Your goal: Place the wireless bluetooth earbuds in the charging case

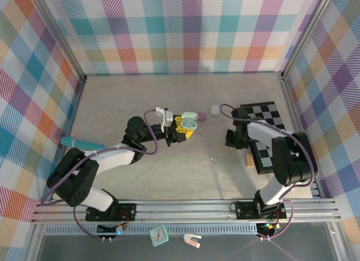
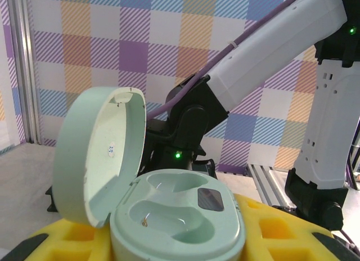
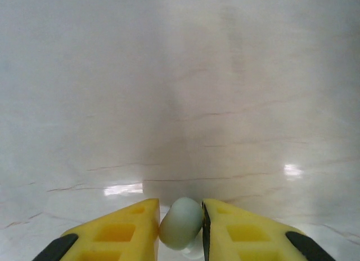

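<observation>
Earbud point(image 3: 181, 224), pale green: pinched between the yellow fingertips of the right gripper point(image 3: 180, 205), bottom centre of the right wrist view, with the pale table point(image 3: 180, 75) behind.

Top view places that gripper right of centre, beside the checkered mat point(image 1: 264, 117).

Charging case point(image 2: 177, 216): the left wrist view shows the lid swung open to the left and both wells empty.

Left gripper point(image 1: 183, 129), centre of the top view, is clamped on the case.

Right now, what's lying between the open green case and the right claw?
Likely the other earbud; in the top view a small pale item lies on the tabletop between the charging case and the right claw.
</observation>
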### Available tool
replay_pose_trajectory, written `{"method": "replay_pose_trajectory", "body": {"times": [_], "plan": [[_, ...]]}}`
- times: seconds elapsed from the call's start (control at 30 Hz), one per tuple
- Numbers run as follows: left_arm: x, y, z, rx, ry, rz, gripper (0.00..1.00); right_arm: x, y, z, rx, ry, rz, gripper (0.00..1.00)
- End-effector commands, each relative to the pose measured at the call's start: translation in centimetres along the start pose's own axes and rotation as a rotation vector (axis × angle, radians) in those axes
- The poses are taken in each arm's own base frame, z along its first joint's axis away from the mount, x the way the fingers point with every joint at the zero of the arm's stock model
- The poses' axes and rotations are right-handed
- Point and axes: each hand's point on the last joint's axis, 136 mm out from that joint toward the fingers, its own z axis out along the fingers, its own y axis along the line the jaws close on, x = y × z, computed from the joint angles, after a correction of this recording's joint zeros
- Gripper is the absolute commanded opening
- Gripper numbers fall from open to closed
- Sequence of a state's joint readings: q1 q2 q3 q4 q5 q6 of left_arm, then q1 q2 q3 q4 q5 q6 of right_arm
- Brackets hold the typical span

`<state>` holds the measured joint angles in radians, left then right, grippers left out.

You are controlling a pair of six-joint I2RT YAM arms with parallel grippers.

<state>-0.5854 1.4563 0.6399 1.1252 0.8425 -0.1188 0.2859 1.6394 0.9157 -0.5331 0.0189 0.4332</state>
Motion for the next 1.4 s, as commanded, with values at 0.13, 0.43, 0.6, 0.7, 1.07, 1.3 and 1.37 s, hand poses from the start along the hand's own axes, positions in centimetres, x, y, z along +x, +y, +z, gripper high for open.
{"method": "replay_pose_trajectory", "body": {"times": [0.13,0.43,0.6,0.7,1.07,1.3,1.37], "plan": [[-1.5,-0.4,-1.2,-0.022,-0.032,0.052,0.37,0.8,3.8,0.6,0.029,0.063,-0.226,0.28],[-2.0,0.4,-2.9,-0.107,-0.044,0.027,0.37,-0.1,4.0,0.3,0.116,0.043,-0.281,0.38],[-2.9,1.8,-5.5,-0.216,-0.064,0.038,0.37,-0.3,3.8,0.1,0.186,0.026,-0.312,0.42],[-3.1,2.5,-6.8,-0.287,-0.040,0.052,0.37,-0.4,4.2,-0.2,0.227,0.012,-0.338,0.42],[-3.4,3.9,-10.9,-0.512,0.044,0.097,0.37,-0.3,4.2,-0.7,0.455,-0.043,-0.447,0.41],[-3.8,4.2,-11.4,-0.546,0.030,0.095,0.37,0.2,4.0,-0.1,0.510,-0.027,-0.484,0.38],[-3.9,4.2,-11.4,-0.542,0.023,0.095,0.37,0.2,3.9,0.1,0.519,-0.021,-0.490,0.38]]}}
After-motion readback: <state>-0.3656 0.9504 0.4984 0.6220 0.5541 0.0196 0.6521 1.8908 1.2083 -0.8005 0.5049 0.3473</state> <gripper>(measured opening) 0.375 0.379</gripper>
